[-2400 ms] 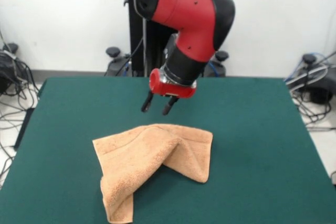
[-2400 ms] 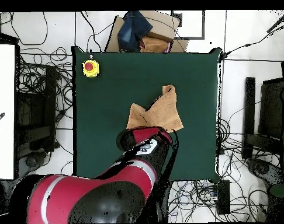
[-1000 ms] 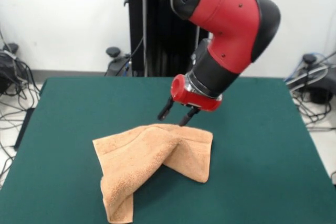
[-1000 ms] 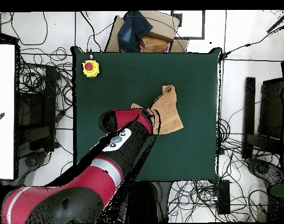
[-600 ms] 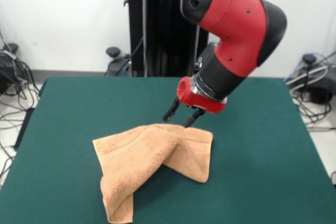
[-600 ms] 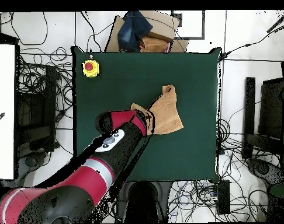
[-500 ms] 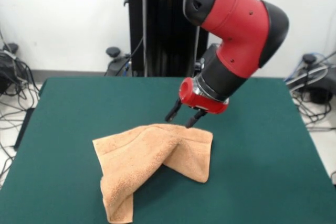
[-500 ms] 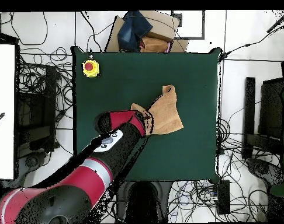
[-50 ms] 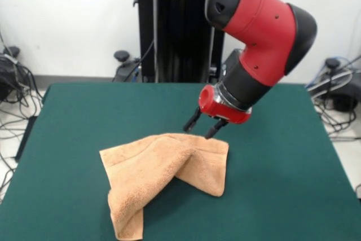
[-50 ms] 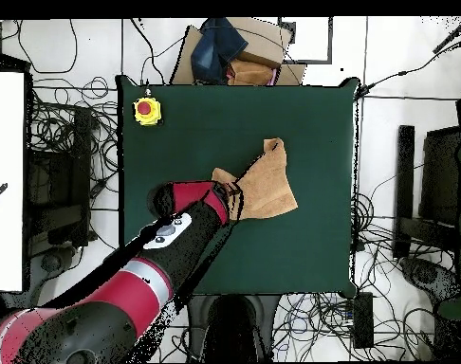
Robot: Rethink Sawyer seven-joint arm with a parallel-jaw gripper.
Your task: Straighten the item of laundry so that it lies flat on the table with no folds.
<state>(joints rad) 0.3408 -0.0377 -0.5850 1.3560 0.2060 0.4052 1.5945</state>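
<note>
Hovering just above the towel (image 9: 163, 176), gripper (image 9: 203, 128) released, fingers spread and empty, over the cloth's corner at 1 o'clock in front view. Towel sits mid-table (image 9: 282, 196), still folded over itself, one flap trailing toward 7 o'clock. Yellow box with red button (image 10: 146, 110) well apart, near a table corner overhead.

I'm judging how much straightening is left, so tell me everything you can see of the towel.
The towel is small, peach-orange, fluffy terry cloth with hemmed edges. It lies crumpled on the green table, near its middle: one part is folded over the rest along a raised diagonal ridge, and a narrow bunched tail trails toward the table's near edge in the front view. The open gripper hangs just above its far edge, near a corner; whether it touches the cloth is unclear. Nothing else rests on it.
</note>
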